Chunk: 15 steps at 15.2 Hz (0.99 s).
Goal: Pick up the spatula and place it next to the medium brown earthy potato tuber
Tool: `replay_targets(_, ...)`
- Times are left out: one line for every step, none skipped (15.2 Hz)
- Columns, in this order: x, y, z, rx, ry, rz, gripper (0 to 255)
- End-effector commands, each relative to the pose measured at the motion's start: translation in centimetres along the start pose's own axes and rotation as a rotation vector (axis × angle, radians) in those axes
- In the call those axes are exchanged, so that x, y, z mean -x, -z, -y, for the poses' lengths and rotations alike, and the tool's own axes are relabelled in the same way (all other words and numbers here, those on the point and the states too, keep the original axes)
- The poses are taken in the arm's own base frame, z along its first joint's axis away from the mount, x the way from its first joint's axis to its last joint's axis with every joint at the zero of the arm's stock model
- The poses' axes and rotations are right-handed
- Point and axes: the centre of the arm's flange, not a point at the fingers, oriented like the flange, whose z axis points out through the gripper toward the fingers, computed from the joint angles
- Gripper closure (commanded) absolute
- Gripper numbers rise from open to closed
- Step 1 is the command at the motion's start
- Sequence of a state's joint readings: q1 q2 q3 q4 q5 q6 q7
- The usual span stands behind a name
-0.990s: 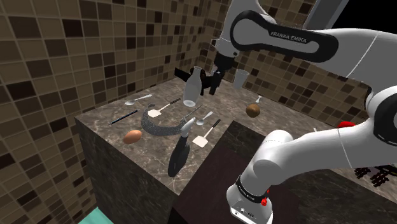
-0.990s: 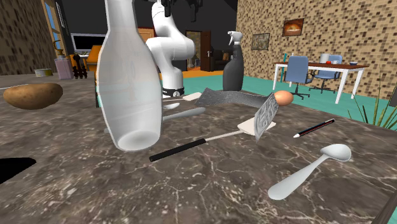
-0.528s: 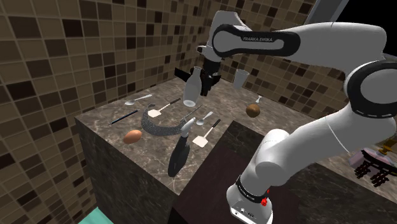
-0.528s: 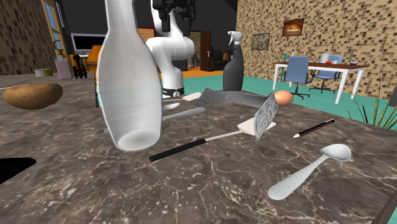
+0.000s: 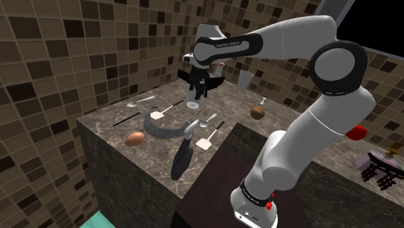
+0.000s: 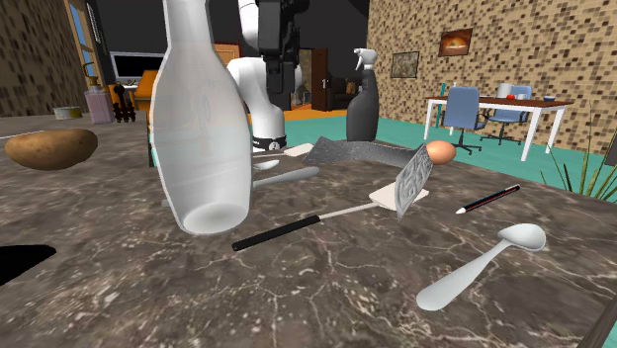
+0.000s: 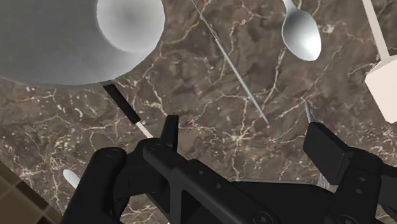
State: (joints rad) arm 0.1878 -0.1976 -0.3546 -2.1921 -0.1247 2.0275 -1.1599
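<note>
Wrist view: approach step, black two-finger gripper [image 7: 247,141], fingers [image 7: 168,130] spread and empty, hangs over black-handled pale-shafted spatula [image 7: 121,103]; next likely needs lowering, centring across shaft.

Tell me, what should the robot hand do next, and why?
Probably slide over and lower toward the spatula's black handle. The gripper is open, holds nothing, and hovers above the marble counter; the handle lies just outside one finger, right beside the white bottle, so it likely needs care not to bump that.
</note>
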Motion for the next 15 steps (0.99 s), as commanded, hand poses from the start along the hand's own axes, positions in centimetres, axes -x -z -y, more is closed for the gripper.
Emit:
replay_targets(-1.0, -1.4, -1.9, 0.0, 0.106, 0.004, 0)
replay_targets(-1.7, -2.1, -2.7, 0.0, 0.155, 0.005, 0)
replay_targets(-2.4, -2.9, -3.5, -0.001, 0.204, 0.007, 0)
replay_targets(-3.2, -3.7, -4.3, -0.001, 0.254, 0.008, 0)
replay_targets(-4.0, -4.5, -5.0, -0.001, 0.303, 0.01, 0)
replay_targets(-4.9, -5.3, -5.7, -0.002, 0.352, 0.011, 0)
replay_targets(-5.7, -6.0, -6.3, -0.002, 0.401, 0.013, 0)
replay_targets(-6.6, -6.8, -6.9, -0.003, 0.451, 0.015, 0)
replay_targets(-7.5, -7.6, -7.5, -0.003, 0.5, 0.016, 0)
replay_targets(-8.5, -8.4, -8.0, -0.004, 0.549, 0.018, 0)
replay_targets(-9.5, -9.2, -8.5, -0.004, 0.598, 0.019, 0)
replay_targets(-10.2, -9.8, -8.8, -0.005, 0.637, 0.02, 0)
replay_targets(-10.2, -10.3, -8.8, -0.005, 0.637, 0.02, 0)
replay_targets(-10.2, -10.9, -8.8, -0.005, 0.637, 0.02, 0)
replay_targets(-10.2, -11.4, -8.8, -0.005, 0.637, 0.02, 0)
